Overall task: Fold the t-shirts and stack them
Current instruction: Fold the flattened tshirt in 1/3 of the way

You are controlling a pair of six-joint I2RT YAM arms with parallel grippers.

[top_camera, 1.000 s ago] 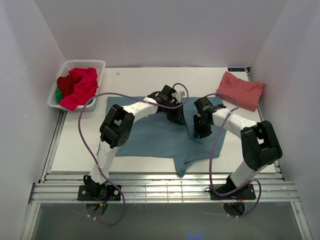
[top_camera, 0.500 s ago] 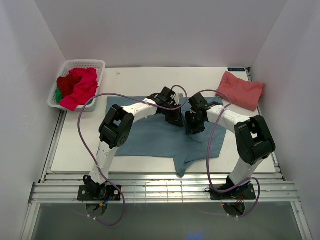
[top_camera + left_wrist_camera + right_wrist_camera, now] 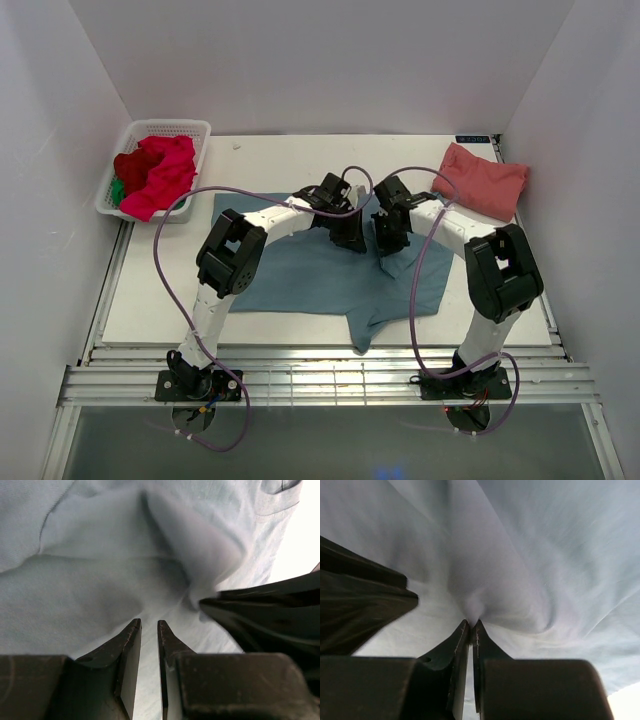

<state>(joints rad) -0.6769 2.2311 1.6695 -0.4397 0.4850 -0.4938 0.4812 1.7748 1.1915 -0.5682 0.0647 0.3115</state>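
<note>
The teal-blue t-shirt (image 3: 300, 275) lies spread across the middle of the white table (image 3: 300, 155), a soft matte knit, mostly flat, with one flap trailing toward the near edge. Where my two grippers meet over its far right part, the cloth is drawn into a raised ridge with wrinkles fanning outward.

The right gripper (image 3: 388, 245) has its dark wedge-shaped fingers pressed together. From its wrist camera the fabric puckers right at the tips (image 3: 471, 625), so it seems to be pinching a thin fold of the shirt, though the pinch itself is hard to make out. The left gripper (image 3: 352, 240) sits just beside it, its fingers a narrow slit apart (image 3: 148, 625) with pale cloth showing through the gap and nothing clamped that I can see.

At the far right corner a salmon-pink t-shirt (image 3: 482, 180) rests folded into a plump rectangle, close beside the teal one. At the far left, a white lattice plastic basket (image 3: 165, 126) holds a crumpled magenta t-shirt (image 3: 165, 175) spilling over its rim, with a scrap of green cloth (image 3: 118, 188) beside it.
</note>
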